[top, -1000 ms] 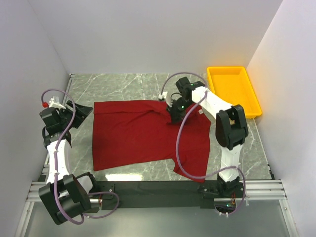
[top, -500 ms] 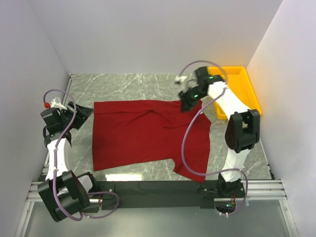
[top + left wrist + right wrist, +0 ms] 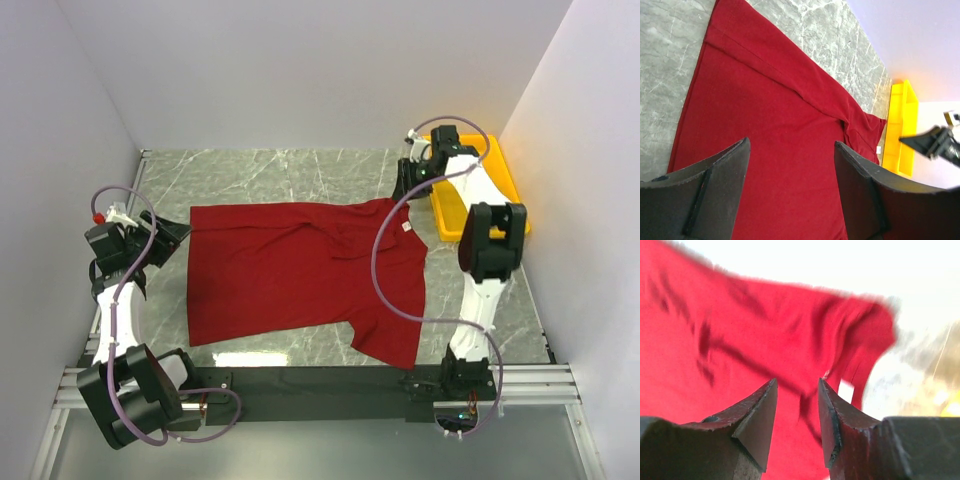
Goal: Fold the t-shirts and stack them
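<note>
On the marble tabletop [image 3: 250,170], dark red t-shirt [image 3: 300,270] partly folded, my left hand [image 3: 791,144] wide open and empty beside its edge, my right hand [image 3: 796,382] slightly parted, holding nothing, by the yellow tray [image 3: 500,170].

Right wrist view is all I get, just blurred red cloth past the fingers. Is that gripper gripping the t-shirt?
Observer: No. In the top external view the right gripper is open beside the yellow tray, over a corner of the dark red t-shirt.
Operator: Is the shirt folded?
Observer: Partly. It lies on the marble table, its white tag toward the tray side.
Operator: And the left arm?
Observer: The left gripper is open beside the shirt's left edge, holding nothing.
</note>
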`<move>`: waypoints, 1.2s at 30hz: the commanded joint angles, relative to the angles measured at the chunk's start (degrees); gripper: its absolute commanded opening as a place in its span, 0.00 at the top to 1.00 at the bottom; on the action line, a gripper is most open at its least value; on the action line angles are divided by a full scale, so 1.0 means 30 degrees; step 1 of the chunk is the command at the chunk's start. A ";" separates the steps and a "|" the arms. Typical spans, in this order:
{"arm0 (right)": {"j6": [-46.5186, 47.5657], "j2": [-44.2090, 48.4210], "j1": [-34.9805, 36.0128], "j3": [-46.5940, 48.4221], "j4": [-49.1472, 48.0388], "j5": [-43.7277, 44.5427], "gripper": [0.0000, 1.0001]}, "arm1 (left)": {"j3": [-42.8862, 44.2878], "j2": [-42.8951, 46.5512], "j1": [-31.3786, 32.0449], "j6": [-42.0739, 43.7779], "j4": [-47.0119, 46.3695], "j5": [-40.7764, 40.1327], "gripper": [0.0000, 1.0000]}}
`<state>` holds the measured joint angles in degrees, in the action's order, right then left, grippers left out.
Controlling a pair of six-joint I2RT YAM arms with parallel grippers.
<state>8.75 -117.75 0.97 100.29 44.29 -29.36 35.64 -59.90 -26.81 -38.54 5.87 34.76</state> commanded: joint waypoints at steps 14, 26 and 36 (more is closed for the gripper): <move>-0.2625 -0.5103 -0.0002 0.5651 0.1230 0.2025 0.58 | -0.0395 0.0192 -0.0117 -0.0013 -0.0520 0.0365 0.27; -0.2713 -0.6305 0.0290 0.6354 0.1905 0.2054 0.65 | 0.0133 -0.0863 -0.0117 -0.0071 -0.0871 0.0453 0.27; -0.2069 -0.5722 0.0379 0.6939 0.1204 0.3018 1.00 | 0.0396 -0.1596 -0.0117 -0.0043 -0.1136 0.0482 0.27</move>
<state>1.45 -136.64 1.74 118.50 49.67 -22.79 34.61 -64.38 -26.81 -38.79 4.51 34.94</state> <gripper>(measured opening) 0.020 0.730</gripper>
